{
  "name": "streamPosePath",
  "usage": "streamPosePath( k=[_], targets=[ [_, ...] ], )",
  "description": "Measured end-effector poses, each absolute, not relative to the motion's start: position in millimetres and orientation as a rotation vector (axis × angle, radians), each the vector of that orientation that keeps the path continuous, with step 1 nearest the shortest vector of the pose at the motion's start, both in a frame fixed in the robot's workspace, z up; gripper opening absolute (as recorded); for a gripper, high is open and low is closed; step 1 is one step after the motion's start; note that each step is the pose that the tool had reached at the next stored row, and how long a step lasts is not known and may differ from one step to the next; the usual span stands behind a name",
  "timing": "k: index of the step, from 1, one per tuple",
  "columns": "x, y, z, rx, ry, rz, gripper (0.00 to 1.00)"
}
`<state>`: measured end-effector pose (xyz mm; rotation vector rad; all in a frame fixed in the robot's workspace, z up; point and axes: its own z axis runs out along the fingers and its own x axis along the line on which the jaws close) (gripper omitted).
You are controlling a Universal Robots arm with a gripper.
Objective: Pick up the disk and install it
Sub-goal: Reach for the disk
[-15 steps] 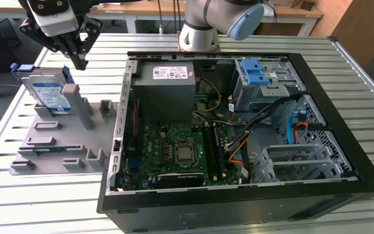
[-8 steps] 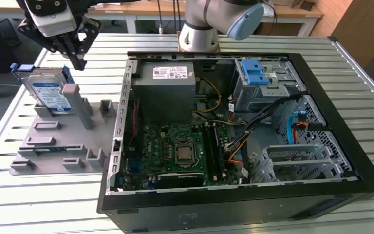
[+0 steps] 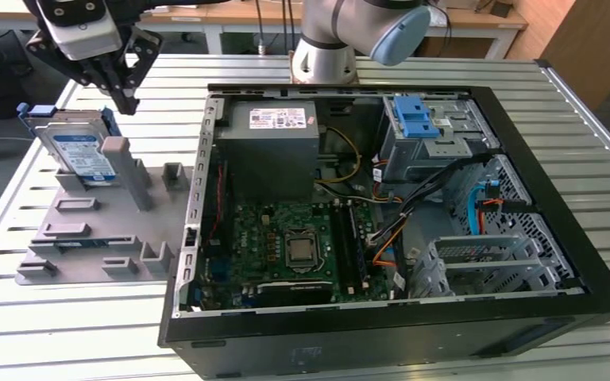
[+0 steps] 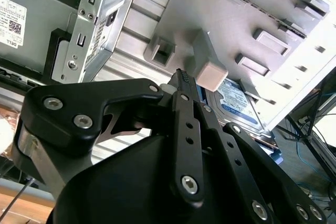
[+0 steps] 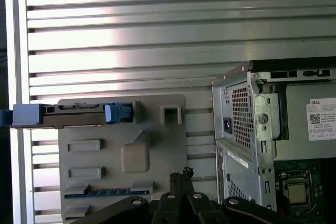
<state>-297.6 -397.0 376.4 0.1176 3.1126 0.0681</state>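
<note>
The disk [image 3: 77, 147] stands on edge in a slot of the grey fixture plate [image 3: 93, 230] at the exterior view's left, its white-and-blue label facing outward and its blue carrier frame around it. My gripper [image 3: 127, 101] hangs just above and slightly to the right of the disk's top edge, shut with nothing between its fingers and not touching the disk. In the first wrist view the disk [image 5: 73, 114] shows edge-on with blue ends, beyond the fingertips [image 5: 181, 174]. The second wrist view has the disk's label [image 4: 239, 103] past the joined fingertips [image 4: 181, 74].
An open black computer case [image 3: 559, 182] lies right of the fixture, with a grey power supply box [image 3: 273, 139], motherboard [image 3: 295, 246], cables, and a blue bracket [image 3: 416, 119] on the drive cage. Posts [image 3: 137, 178] rise from the fixture beside the disk. The slatted metal table [image 3: 29, 317] lies underneath.
</note>
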Motion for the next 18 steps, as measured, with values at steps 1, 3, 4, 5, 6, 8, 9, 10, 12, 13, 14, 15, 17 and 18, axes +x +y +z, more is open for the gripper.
streamPosePath(
  k=[1,3,4,5,6,8,9,10,12,13,14,15,17,18],
  targets=[
    [-297.9,-397.1,376.3,0.117,3.113,0.068,0.11],
    [-298.5,-397.0,376.2,0.118,3.113,0.068,0.11],
    [-298.6,-397.1,376.1,0.117,3.113,0.068,0.11],
    [-298.8,-397.1,376.1,0.117,3.113,0.068,0.11],
    [-299.1,-397.0,375.9,0.118,3.113,0.068,0.11],
    [-299.6,-397.1,375.8,0.118,3.113,0.068,0.11],
    [-299.9,-397.1,375.7,0.118,3.113,0.068,0.11],
    [-300.1,-397.1,375.6,0.117,3.113,0.068,0.11],
    [-300.7,-397.1,375.4,0.118,3.113,0.068,0.11],
    [-301.0,-397.1,375.3,0.118,3.113,0.068,0.11],
    [-301.3,-397.0,375.3,0.117,3.113,0.068,0.11],
    [-301.5,-397.0,375.1,0.117,3.113,0.068,0.11],
    [-302.1,-397.1,374.9,0.118,3.113,0.068,0.11],
    [-302.5,-397.1,374.8,0.118,3.113,0.068,0.11]
  ],
)
